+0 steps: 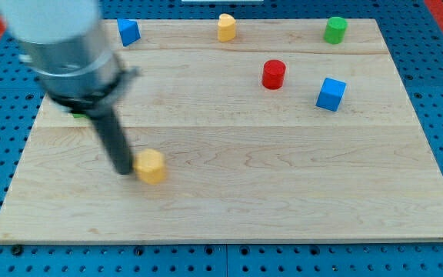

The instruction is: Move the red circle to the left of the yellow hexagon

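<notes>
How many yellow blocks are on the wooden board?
2. One yellow block sits at the view's top edge, near the middle. The other yellow block is lower left, touching my tip. The arm may hide more behind it.

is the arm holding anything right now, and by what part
Nothing is held. My tip only rests against the view's-left side of the yellow hexagon.

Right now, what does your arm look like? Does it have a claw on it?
No claw. My arm ends in a fat, blurry grey cylinder with a black collar under it. From that hangs a straight dark rod, smooth and round, with no markings or cables I can see. My tip is its blunt lower end, next to the yellow hexagon block.
</notes>
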Available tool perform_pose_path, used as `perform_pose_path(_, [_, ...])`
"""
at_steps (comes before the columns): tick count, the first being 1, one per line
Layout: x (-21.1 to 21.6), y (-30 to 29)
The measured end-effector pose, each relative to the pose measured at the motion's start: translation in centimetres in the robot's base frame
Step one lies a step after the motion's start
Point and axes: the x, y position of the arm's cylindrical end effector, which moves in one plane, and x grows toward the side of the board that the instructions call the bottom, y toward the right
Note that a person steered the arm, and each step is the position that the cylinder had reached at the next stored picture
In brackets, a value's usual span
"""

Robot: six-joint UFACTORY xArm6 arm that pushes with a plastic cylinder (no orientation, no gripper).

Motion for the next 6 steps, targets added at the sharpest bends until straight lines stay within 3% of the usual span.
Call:
perform_pose_path(2, [0.7,13.1])
perform_pose_path(3, [1.5,22.5])
perform_pose_path(4, [0.6,21.0])
perform_pose_path(5, [-5.6,15.0])
perform_pose_path(6, [-11.3,12.5])
